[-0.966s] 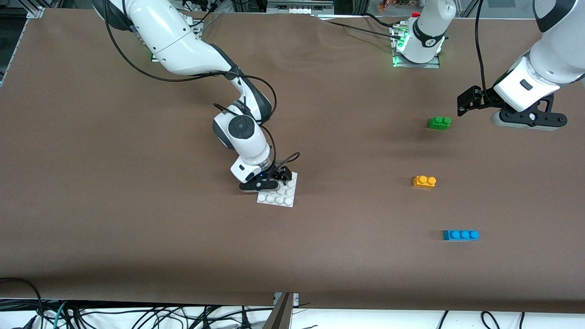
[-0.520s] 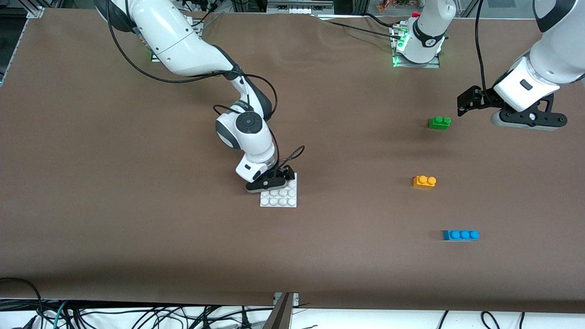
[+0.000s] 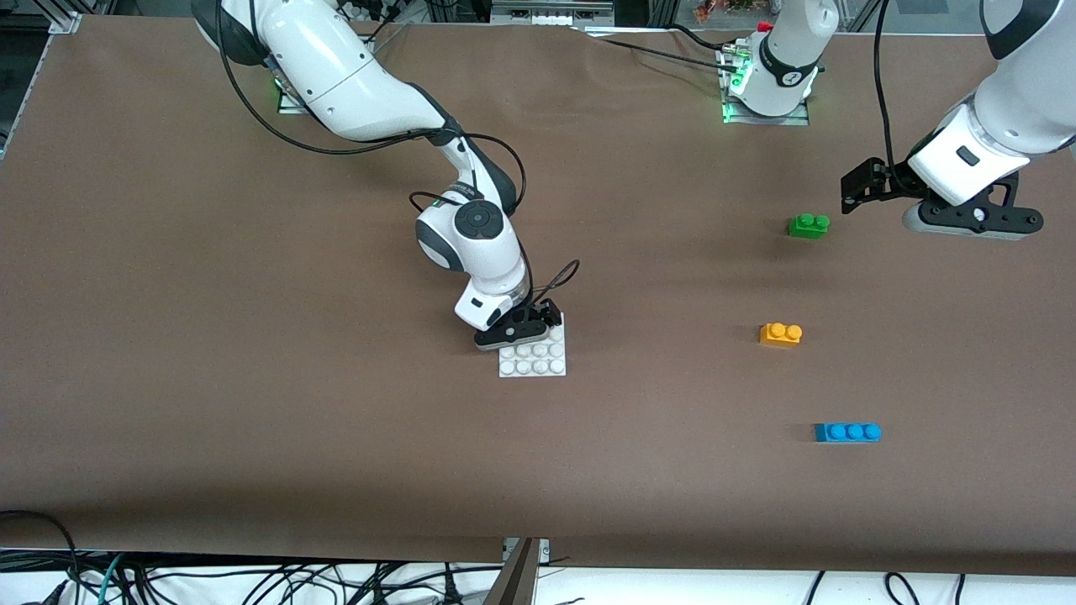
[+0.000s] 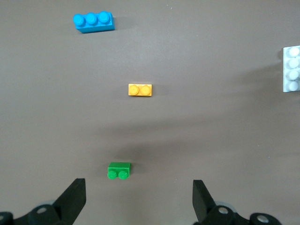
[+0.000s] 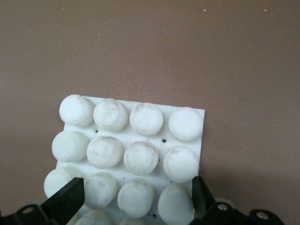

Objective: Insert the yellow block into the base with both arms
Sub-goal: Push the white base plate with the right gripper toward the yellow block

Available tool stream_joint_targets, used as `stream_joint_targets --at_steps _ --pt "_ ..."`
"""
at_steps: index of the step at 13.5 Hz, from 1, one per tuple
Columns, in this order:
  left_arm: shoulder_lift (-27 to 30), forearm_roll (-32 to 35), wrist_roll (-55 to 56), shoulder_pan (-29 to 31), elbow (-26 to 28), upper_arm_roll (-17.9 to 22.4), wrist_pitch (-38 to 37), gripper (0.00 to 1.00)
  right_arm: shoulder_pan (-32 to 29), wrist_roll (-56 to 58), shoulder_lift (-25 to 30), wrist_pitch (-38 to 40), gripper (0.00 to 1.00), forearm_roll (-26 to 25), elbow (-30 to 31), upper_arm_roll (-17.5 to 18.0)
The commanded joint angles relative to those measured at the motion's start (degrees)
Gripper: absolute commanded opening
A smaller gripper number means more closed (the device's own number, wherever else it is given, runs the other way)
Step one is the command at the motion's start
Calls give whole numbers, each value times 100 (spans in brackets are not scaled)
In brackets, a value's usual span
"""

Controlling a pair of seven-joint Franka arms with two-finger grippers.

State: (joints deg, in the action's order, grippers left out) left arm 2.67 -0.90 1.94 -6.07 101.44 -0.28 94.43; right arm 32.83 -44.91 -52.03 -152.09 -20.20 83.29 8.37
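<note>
yellow block (image 3: pixel 780 334) lies well apart from the left end effector (image 3: pixel 975 220).

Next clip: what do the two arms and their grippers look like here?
Both arms are glossy white with rounded shells and dark grey joints. The right arm carries a round dark grey cap near its wrist and loose black cables looping alongside. The left arm trails a black cable too. The right gripper and left gripper are black, two-fingered, with wedge-shaped fingertips.
</note>
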Motion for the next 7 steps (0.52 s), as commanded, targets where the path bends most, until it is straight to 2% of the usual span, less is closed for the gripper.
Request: stream_joint_targets --at_steps 1,7 --pt "67 64 -62 18 16 -7 -39 100 276 -299 -316 4 100 -55 -506 -28" --pt "67 64 -62 9 16 -7 -39 100 636 -720 -509 12 100 7 -876 -28"
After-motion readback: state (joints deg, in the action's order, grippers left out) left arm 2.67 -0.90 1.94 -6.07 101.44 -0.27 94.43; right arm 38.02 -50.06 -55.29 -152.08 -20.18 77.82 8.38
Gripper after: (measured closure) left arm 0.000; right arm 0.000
